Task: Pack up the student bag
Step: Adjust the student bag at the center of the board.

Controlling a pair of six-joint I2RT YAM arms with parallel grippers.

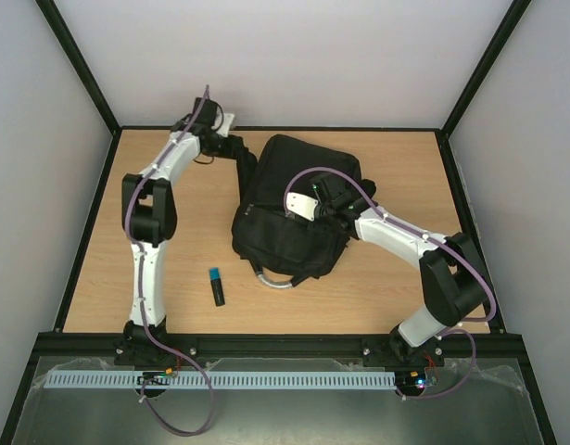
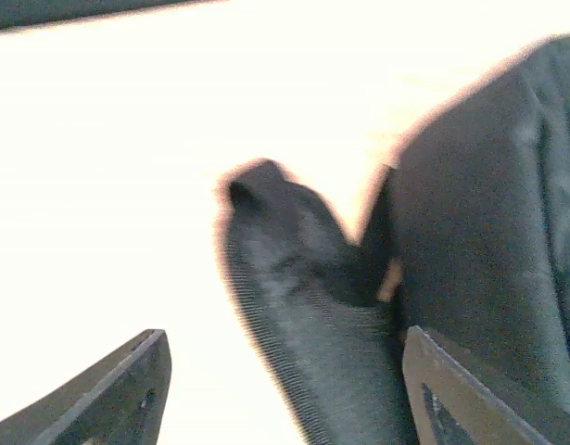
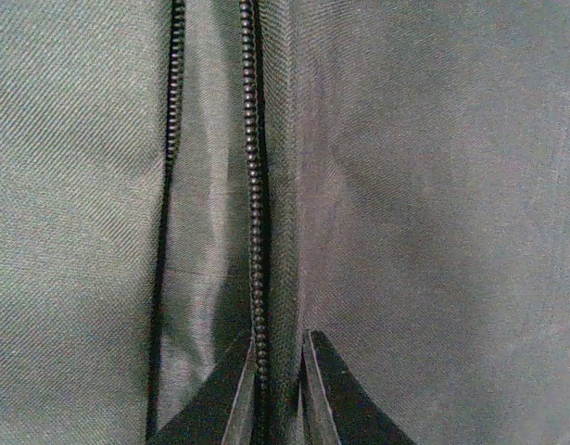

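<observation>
Frankly, my main worry is the right end effector [image 3: 278,345]. In its wrist view it is pinched narrow at the bottom centre of the frame, with the zip [image 3: 255,185] teeth and a fold of black fabric running down between the fingers. I can see no slider there, so I judge it grips tape and cloth rather than a pull. Any tug from here could drag the whole student bag [image 1: 271,232] instead of opening it. The bag lies in the middle of the bench [image 1: 359,287] in the overhead view, with its grey loop handle [image 1: 273,282] toward the lower edge, and nothing pins it down. The left end effector [image 2: 285,338] stands wide at the bag's upper-left corner. A black strap [image 2: 294,306] lies between its fingers but is not clamped, though that view is blurred and overexposed, so I cannot tell exactly how things touch. If the left closes late or catches only the strap tip, the bag may slide or twist under the right arm's pull, and the fabric could slip free. A small black stick with a blue cap [image 1: 216,287] sits lower left of the bag, near enough that a sliding bag might knock it away.
</observation>
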